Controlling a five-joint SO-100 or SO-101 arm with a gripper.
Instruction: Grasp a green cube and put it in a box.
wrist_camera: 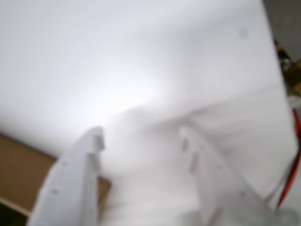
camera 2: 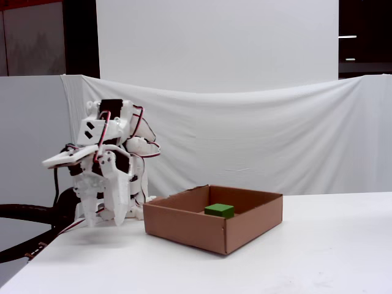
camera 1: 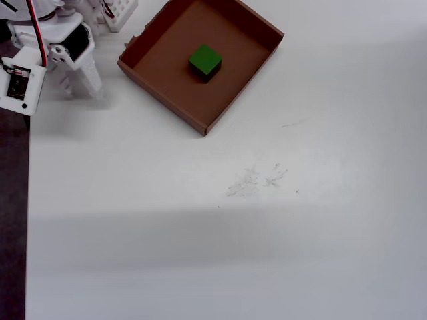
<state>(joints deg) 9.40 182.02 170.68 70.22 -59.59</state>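
The green cube (camera 1: 205,61) lies inside the box (camera 1: 167,63), a shallow brown cardboard tray at the top of the overhead view. In the fixed view the cube (camera 2: 219,210) shows over the box's low wall (camera 2: 184,225). My gripper (camera 1: 81,87) is left of the box, folded back near the arm's base, apart from the box. In the fixed view the gripper (camera 2: 105,219) points down at the table. In the blurred wrist view the gripper (wrist_camera: 141,136) has its jaws spread with nothing between them, and a corner of the box (wrist_camera: 19,165) shows at lower left.
The white table's left edge (camera 1: 28,200) drops to a dark floor. A white cloth screen (camera 2: 257,135) stands behind the table. Faint scuff marks (camera 1: 257,179) lie mid-table. A white perforated part (camera 1: 120,10) sits by the arm's base. Red wires (wrist_camera: 294,174) hang at the right of the wrist view.
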